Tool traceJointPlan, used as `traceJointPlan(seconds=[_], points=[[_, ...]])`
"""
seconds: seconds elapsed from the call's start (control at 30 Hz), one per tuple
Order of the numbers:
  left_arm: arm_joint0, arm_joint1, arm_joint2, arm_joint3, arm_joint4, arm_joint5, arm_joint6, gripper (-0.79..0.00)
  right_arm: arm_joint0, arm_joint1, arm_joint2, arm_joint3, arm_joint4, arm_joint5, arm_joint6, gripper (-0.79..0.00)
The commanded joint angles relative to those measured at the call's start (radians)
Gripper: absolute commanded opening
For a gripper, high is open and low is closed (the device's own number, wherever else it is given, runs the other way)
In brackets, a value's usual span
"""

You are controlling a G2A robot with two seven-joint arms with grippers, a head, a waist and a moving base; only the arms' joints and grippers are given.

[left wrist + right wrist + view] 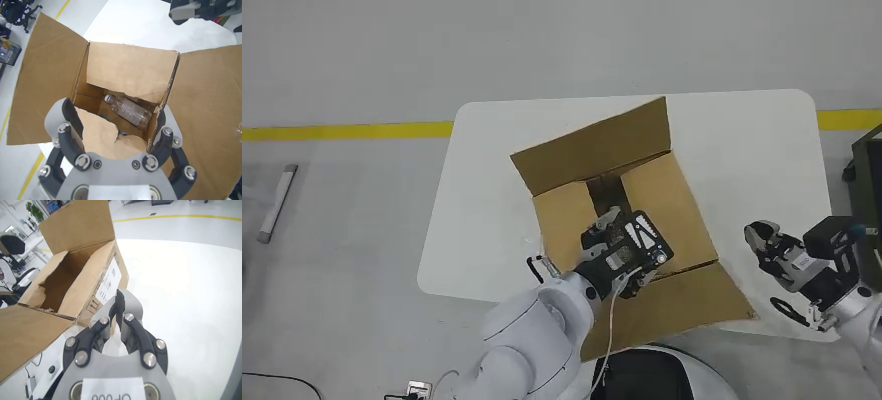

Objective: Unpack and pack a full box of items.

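Shielding the bottle (130, 113), torn flaps (128, 72) overhang the box (43, 79).

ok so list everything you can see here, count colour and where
cardboard box: one, brown, on the table, flaps open
bottle: one, clear plastic, lying on the box floor
green item: one, dark, box floor, partly under a torn flap
table: one, white
floor line: one, yellow, beyond the table
left end effector: grey and black, open, above the box opening
right end effector: grey and black, shut, beside the box
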Motion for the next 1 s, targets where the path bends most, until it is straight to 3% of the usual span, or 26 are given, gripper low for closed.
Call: traceJointPlan(seconds=[0.0,0.27,0.57,0.67,0.97], points=[[-0.001,0.0,-0.001,0.003,0.009,0.001,-0.002,0.0,0.019,-0.001,-0.049,0.02,-0.01,-0.016,0.008,-0.785],[0.003,-0.002,-0.036,0.012,0.044,0.055,-0.021,0.0,0.005,-0.004,-0.14,0.018,-0.052,-0.052,-0.012,-0.785],[0.027,-0.001,-0.074,0.014,0.122,0.111,-0.09,0.0,-0.086,0.001,-0.129,-0.008,-0.092,-0.182,-0.054,-0.785],[0.038,0.005,-0.063,0.028,0.178,0.033,-0.129,0.0,-0.104,0.001,-0.089,-0.013,-0.118,-0.156,-0.093,-0.785],[0.075,0.007,-0.043,0.077,0.286,0.009,-0.105,0.0,-0.087,-0.002,-0.006,-0.083,-0.148,-0.047,-0.157,-0.785]])
